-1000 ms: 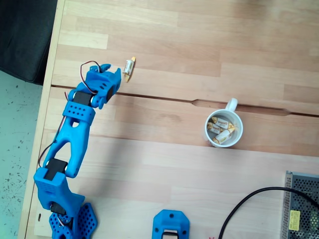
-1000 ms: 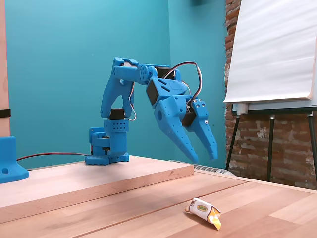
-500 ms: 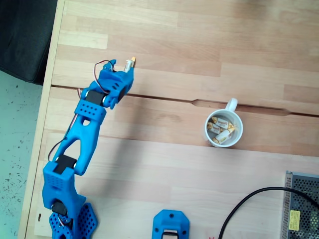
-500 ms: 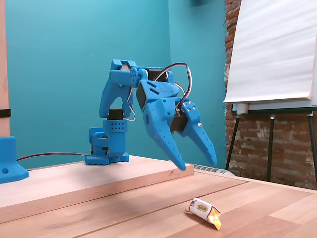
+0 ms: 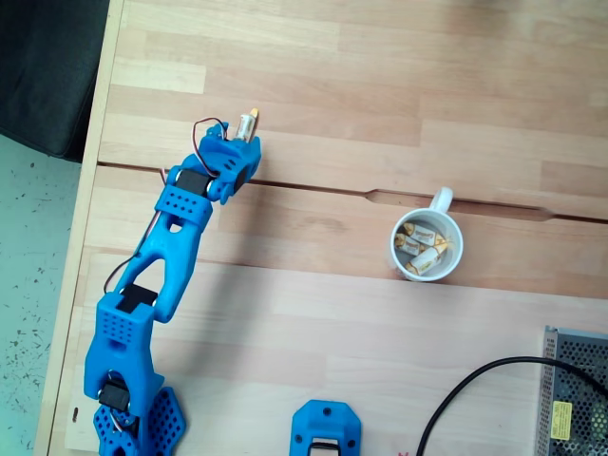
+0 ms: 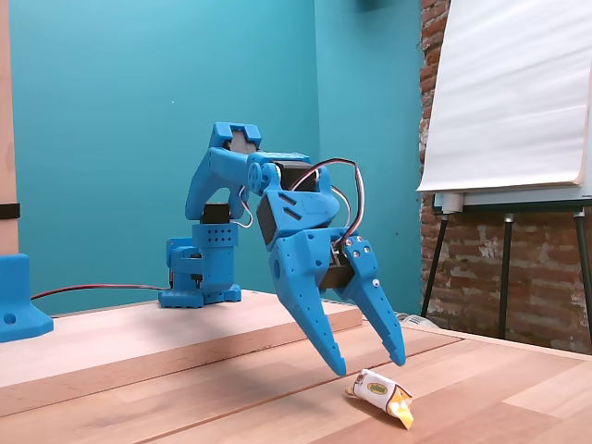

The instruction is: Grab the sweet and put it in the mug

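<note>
Gripper (image 6: 368,365) first: from my side camera I see its two blue fingers spread well apart, holding nothing, tips pointing down and hanging just above the wooden table (image 6: 481,388). The sweet (image 6: 380,393) lies on the boards right under and slightly to the right of the tips in that picture; I see a small gap between the nearer tip and the wrapper, so I read them as close but not touching. The wrapper is whitish with a yellow twisted end facing the camera.

From my camera looking down, the gripper (image 5: 240,150) covers only the near end of the sweet (image 5: 248,122), and most of it sticks out past the blue fingers, near the left side of the table (image 5: 380,85) as that view shows it. I cannot judge the finger opening from up there.

Behind the gripper, the blue arm (image 5: 157,275) stretches back to its base at the lower left corner of the overhead picture. The mug (image 5: 425,245) stands well apart to the right in that view, upright, handle pointing up in the picture, with several wrapped sweets (image 5: 421,245) already lying inside. A long seam (image 5: 313,189) between two boards runs across the table between arm and mug. A black cable (image 5: 475,385) and a metal mesh box (image 5: 573,389) sit at the lower right.
</note>
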Available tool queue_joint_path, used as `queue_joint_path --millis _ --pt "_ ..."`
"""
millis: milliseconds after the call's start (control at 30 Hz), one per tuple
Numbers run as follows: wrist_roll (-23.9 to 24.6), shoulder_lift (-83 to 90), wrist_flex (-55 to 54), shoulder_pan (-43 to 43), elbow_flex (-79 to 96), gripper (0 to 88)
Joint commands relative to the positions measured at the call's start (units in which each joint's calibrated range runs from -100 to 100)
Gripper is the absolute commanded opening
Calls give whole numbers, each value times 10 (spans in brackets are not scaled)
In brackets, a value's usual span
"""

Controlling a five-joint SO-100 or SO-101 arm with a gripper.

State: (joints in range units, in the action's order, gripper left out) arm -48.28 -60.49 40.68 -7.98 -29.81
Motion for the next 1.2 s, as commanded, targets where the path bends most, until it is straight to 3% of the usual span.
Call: queue_joint_path --millis 0,900,1000,1167 --pt "0 3 -9 3 -34 227" --pt "4 -126 -9 4 -172 224" --pt "6 -126 -9 4 -172 191" --pt "6 -126 -9 4 -172 56"
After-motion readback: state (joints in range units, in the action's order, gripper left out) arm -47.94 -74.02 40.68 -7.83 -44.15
